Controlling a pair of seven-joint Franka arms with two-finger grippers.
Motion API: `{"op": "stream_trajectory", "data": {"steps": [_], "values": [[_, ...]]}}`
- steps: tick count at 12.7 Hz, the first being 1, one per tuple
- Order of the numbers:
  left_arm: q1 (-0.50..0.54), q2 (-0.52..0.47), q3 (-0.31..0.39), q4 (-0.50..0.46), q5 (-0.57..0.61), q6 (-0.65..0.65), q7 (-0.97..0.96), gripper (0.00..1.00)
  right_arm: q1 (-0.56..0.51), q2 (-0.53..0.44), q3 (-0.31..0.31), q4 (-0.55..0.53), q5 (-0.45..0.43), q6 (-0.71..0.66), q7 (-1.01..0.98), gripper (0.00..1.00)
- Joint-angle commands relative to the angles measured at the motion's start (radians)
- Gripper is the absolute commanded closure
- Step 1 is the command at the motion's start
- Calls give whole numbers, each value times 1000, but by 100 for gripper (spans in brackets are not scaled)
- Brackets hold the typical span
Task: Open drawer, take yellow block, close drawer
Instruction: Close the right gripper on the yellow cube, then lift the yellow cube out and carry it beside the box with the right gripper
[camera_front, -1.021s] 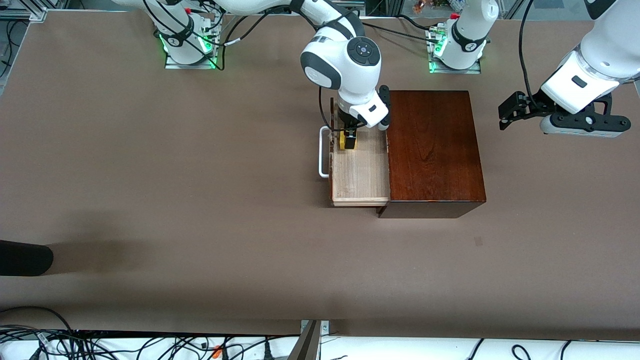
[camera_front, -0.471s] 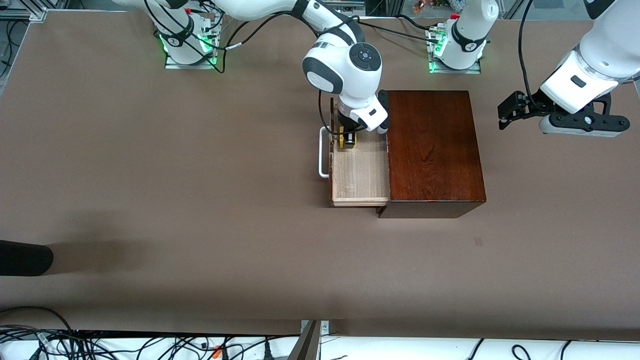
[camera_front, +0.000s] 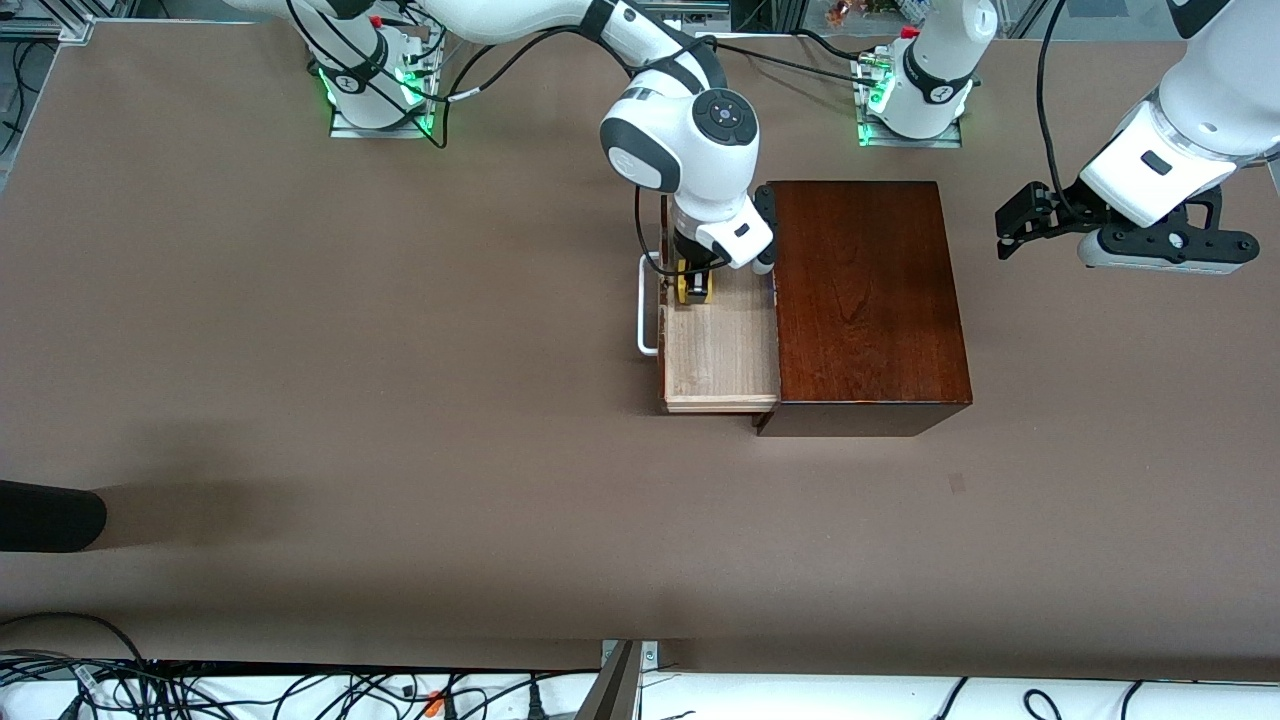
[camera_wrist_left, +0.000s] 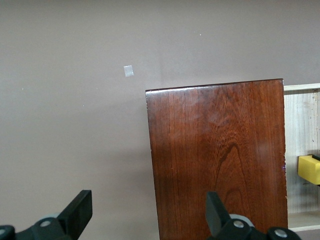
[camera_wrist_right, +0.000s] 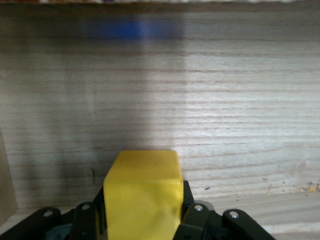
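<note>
the right gripper (camera_front: 694, 285) has dropped into the pale-wood drawer (camera_front: 720, 350), now clamped on the yellow block (camera_wrist_right: 142, 197); the left gripper (camera_wrist_left: 145, 220) waits open.

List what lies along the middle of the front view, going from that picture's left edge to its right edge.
White U-shaped bar handle → pale light-wood drawer tray, with the right tool shut on the small yellow block → glossy dark-wood box → left tool, open, over bare table.
</note>
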Motion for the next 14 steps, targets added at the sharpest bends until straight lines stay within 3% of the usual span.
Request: {"op": "stream_trajectory", "data": {"steps": [1, 4, 7, 10, 12, 14], "values": [[-5, 2, 4, 21, -18, -20, 18, 0, -30, -10, 11, 87, -3, -112, -3, 100], [-5, 2, 4, 19, -18, -20, 18, 0, -59, -26, -1, 231, 26, -258, 5, 100], [-5, 2, 3, 21, -18, -20, 20, 0, -178, -121, -1, 238, 30, -312, 2, 100], [-5, 2, 3, 21, -18, -20, 17, 0, -322, -183, -12, 224, 88, -396, 23, 100], [-5, 2, 3, 21, -18, -20, 17, 0, -349, -191, -97, 213, 95, -406, 59, 100], [-5, 2, 3, 21, -18, -20, 17, 0, -404, -203, -157, 206, 185, -410, 50, 100]]}}
